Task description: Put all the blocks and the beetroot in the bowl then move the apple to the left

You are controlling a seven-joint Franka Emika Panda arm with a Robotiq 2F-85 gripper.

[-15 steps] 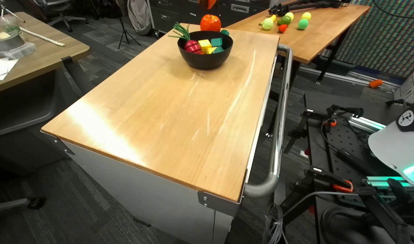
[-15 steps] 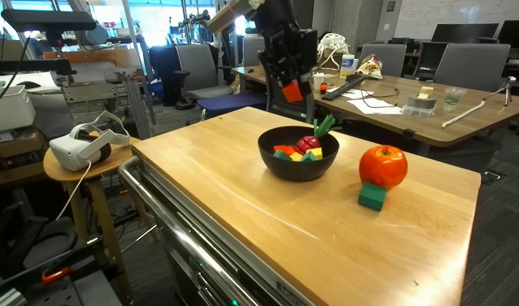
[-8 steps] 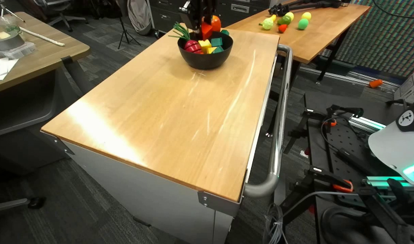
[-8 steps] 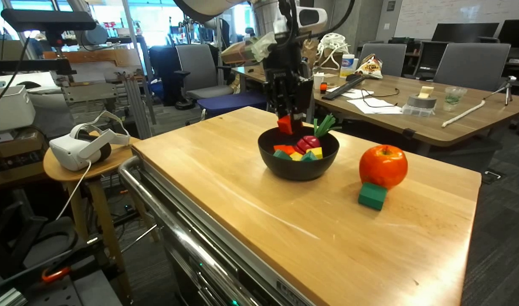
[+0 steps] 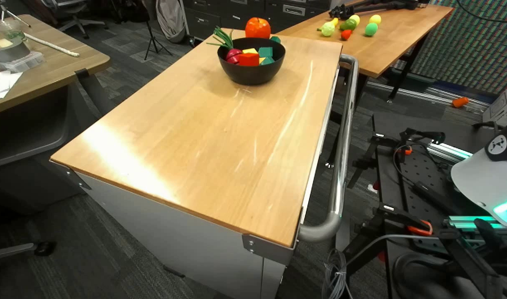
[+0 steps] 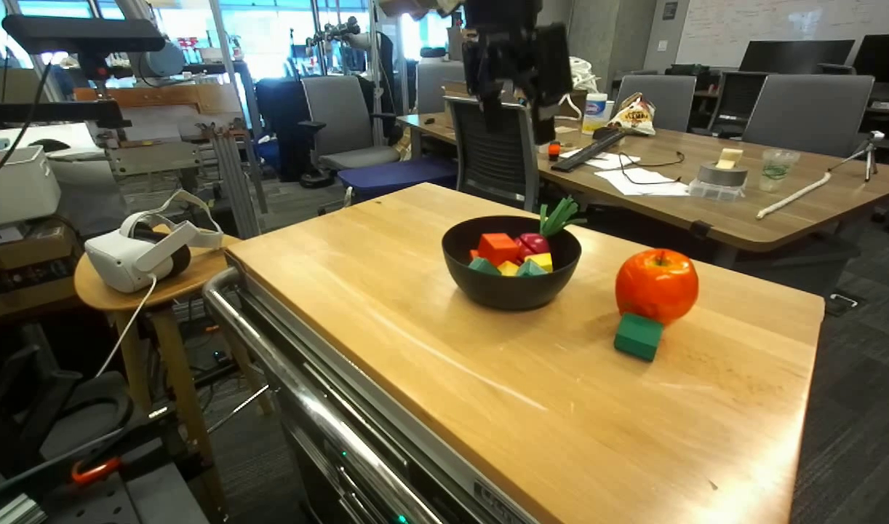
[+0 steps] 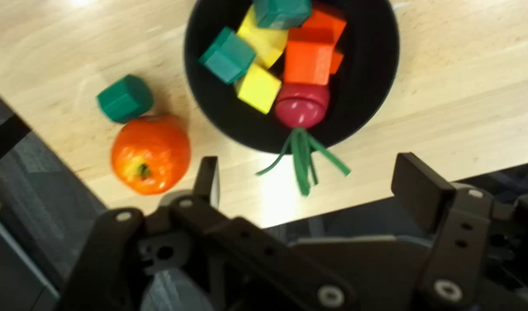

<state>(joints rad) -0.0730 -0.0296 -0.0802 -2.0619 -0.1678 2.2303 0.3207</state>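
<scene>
Red-orange, yellow and green toy blocks (image 7: pixel 271 45) lie in the round matte-black bowl (image 7: pixel 370 77). My black gripper (image 7: pixel 307 166) hangs spread wide.

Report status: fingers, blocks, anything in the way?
Fingers open, holding nothing. Beetroot in bowl; one green block outside. Apple beside that block, might crowd the grasp.

The counter (image 5: pixel 212 128) has a light wooden surface, marked with thin pale streaks and, in both exterior views, bright glare near an edge. A metal rail (image 5: pixel 344 145) runs along one long side. Directly on the counter stand the bowl (image 6: pixel 513 295), black and upright; the apple (image 6: pixel 656 286), near the bowl but apart from it; and a green block (image 6: pixel 638 337) just beside the apple, contact unclear, and apart from the bowl.
</scene>
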